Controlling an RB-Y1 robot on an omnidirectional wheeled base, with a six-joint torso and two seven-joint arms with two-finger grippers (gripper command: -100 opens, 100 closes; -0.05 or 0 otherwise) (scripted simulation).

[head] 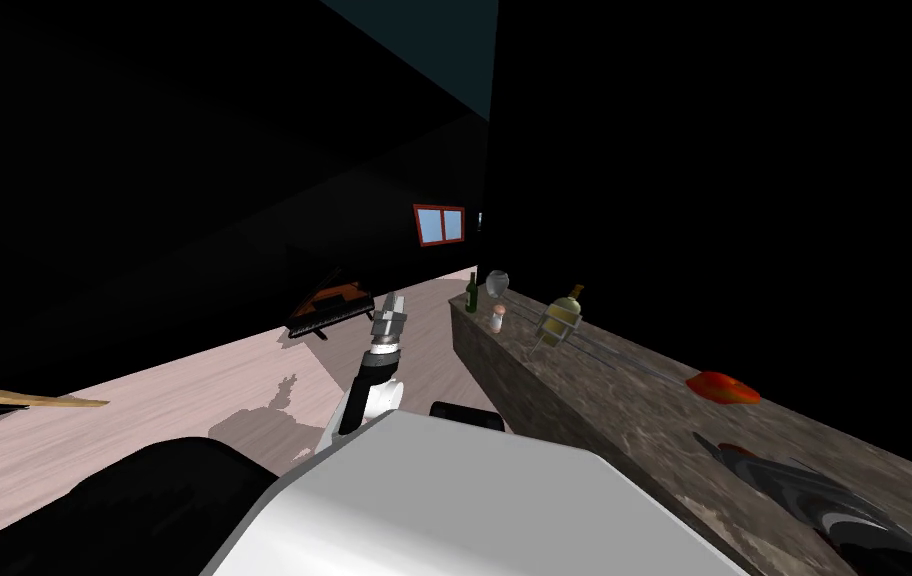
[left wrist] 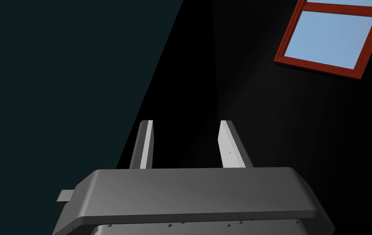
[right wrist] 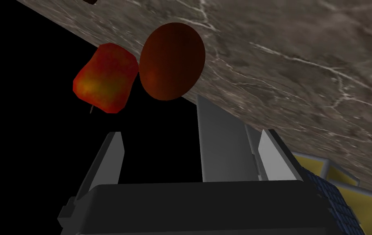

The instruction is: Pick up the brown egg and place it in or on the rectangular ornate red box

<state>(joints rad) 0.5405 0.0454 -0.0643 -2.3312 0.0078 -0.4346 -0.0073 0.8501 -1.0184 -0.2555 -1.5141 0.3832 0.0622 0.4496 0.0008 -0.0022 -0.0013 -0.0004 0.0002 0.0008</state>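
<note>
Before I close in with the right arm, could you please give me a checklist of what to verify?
1. Right claw open: ok, its fingers stand apart with nothing between them.
2. Round brown egg ahead of that claw: ok, it lies beyond the fingertips, at the edge of the veined grey-brown marble counter.
3. Room around the egg: not ok, a mottled red and yellow apple sits close beside it; whether they touch, cannot tell.
4. Place of the rectangular ornate red box: cannot tell.
5. Left claw out of the way: ok, open and raised away from the counter.
</note>
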